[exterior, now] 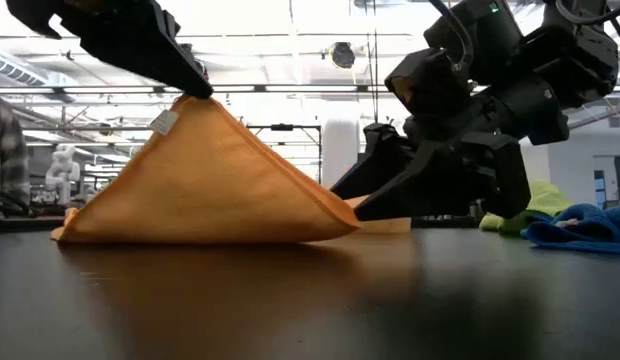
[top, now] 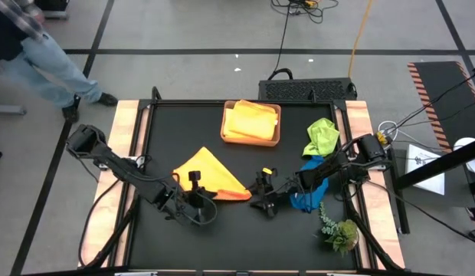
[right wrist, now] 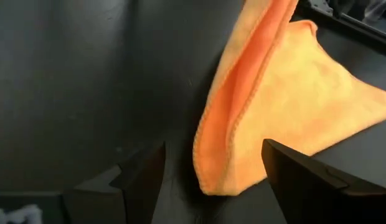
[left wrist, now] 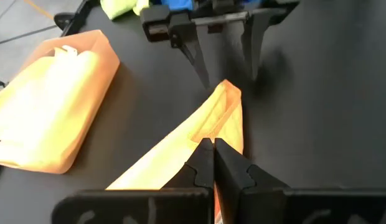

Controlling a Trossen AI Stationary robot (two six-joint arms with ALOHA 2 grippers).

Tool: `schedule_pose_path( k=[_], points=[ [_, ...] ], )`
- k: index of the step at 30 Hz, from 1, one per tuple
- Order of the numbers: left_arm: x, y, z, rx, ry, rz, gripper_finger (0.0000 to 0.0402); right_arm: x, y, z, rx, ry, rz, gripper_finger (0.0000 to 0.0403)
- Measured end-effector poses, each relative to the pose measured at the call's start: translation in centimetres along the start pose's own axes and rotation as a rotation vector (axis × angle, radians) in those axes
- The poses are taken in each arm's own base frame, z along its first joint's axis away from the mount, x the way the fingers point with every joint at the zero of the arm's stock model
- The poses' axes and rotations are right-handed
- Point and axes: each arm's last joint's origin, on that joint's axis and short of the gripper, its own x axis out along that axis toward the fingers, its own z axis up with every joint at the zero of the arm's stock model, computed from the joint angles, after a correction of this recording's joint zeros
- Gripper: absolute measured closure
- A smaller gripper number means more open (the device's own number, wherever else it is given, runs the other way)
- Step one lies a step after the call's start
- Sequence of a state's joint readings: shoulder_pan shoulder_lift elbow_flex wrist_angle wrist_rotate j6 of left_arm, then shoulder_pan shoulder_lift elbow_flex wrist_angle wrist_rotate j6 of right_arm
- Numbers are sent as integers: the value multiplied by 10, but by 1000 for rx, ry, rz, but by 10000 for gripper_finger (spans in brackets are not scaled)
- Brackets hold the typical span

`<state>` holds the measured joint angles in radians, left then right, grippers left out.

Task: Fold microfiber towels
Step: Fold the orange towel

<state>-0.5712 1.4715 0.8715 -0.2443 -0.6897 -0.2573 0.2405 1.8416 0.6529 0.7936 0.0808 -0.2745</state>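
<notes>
An orange microfiber towel [top: 211, 172] stands like a tent at the table's near middle. Its peak is lifted and its lower edge [exterior: 190, 238] lies on the black table. My left gripper [top: 193, 182] is shut on the peak. My right gripper [top: 262, 193] stands open low at the towel's right-hand corner [right wrist: 218, 168], one finger on each side of it, touching nothing. A yellow towel [top: 249, 119] lies in the tan tray [top: 276, 139]. A lime green towel [top: 322, 136] and a blue one [top: 306, 195] lie at the right. My left gripper pinches the orange towel's raised corner [exterior: 197, 102] between its two shut fingers [left wrist: 202, 163], slanting down from the table's left. The held part is lifted clear. The cloth slopes down from it on both sides, fairly taut, to the edge that rests on the table.
The tray stands at the far middle of the table. A small leafy green sprig [top: 341, 234] lies at the near right. A person's legs [top: 50, 69] show beyond the far left corner. Bare black table lies in front of the towel.
</notes>
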Motion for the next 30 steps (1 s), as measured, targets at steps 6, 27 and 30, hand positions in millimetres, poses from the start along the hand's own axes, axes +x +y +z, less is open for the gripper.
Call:
schedule_pose_path(
  k=[6, 27, 30],
  points=[
    [1, 4, 2, -13, -2, 9, 401, 3, 1, -6, 6, 26, -23, 142],
    [0, 5, -2, -38, 34, 9, 401, 17, 9, -19, -2, -11, -98, 317],
    [-1, 2, -3, -48, 39, -10, 401, 16, 11, -17, -10, -13, -91, 379]
  ],
)
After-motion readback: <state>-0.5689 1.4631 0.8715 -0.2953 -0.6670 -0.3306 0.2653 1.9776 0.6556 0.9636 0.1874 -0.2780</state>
